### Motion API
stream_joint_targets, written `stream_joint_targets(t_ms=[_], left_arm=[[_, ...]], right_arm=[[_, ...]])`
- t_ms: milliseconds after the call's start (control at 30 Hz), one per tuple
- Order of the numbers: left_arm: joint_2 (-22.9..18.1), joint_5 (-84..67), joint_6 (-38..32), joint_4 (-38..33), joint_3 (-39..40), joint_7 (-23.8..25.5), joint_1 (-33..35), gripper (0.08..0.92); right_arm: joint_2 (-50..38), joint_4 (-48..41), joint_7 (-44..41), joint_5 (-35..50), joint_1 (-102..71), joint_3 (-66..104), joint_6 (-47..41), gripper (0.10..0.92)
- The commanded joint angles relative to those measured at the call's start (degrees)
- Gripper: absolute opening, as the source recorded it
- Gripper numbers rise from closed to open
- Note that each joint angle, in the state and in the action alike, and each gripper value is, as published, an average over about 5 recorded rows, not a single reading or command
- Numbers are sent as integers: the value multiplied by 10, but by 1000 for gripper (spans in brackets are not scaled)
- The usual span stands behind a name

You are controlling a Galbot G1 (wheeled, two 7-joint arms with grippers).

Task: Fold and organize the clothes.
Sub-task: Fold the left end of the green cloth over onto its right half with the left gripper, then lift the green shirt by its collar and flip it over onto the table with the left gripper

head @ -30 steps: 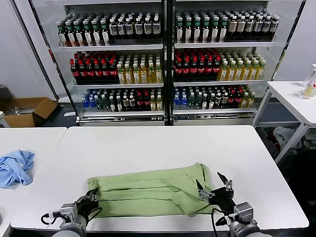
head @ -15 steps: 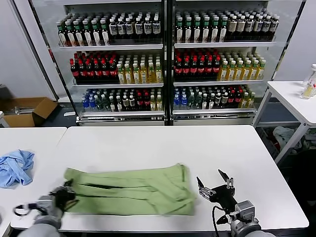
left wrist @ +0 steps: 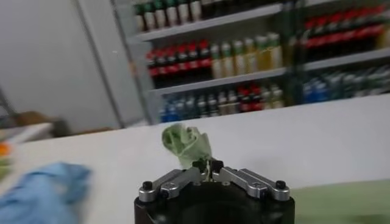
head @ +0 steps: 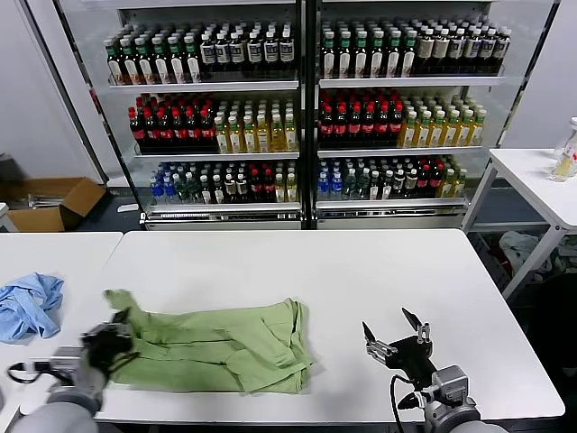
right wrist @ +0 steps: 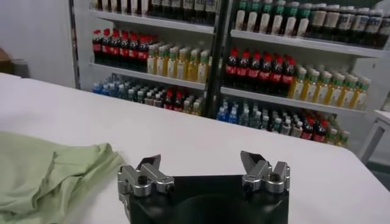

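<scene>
The light green polo shirt [head: 216, 347] lies folded into a long band on the white table [head: 297, 262], left of centre near the front edge. My left gripper [head: 115, 336] is shut on the shirt's left end, which bunches up above the fingers in the left wrist view [left wrist: 186, 141]. My right gripper [head: 397, 338] is open and empty, well above the table to the right of the shirt, apart from it. The shirt's right end shows in the right wrist view [right wrist: 42, 173]. The chest print and buttons are hidden.
A crumpled light blue cloth [head: 27, 305] lies on the neighbouring table at the left. Drink coolers [head: 302, 108] stand behind the table. Another white table [head: 541, 176] stands at the right, and a cardboard box [head: 54, 198] lies on the floor at far left.
My left gripper has dragged the shirt leftward along the table. The shirt's right end has slid away from my right gripper, which stays open in about the same place.
</scene>
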Motion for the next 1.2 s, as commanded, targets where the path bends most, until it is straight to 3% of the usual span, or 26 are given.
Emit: stream_joint_targets(t_ms=[33,600,833,933,1033,1200], left_arm=[[-67,-60,2,-34,194,-7,-40,97],[-144,-91,1,50,268,-39,-112,100],[-172,-109,-31,53,273,-37,-124,258],[-155,-115,-47,22,237,-24,-114,344],[-110,-85,-62,-4,175,-3,-90,431],[-39,60,-52,37,64,36,-40,578]], right_arm=[[0,0,0,-1,-1,7,-1,823],[8,-3,0,-6,3,2,-2,823],[10,-5,1,-8,11,-5,-4,823],[12,-6,1,-8,16,-9,-4,823],[15,-9,0,-8,23,-15,-4,823],[21,-13,0,-10,30,-24,-3,823]])
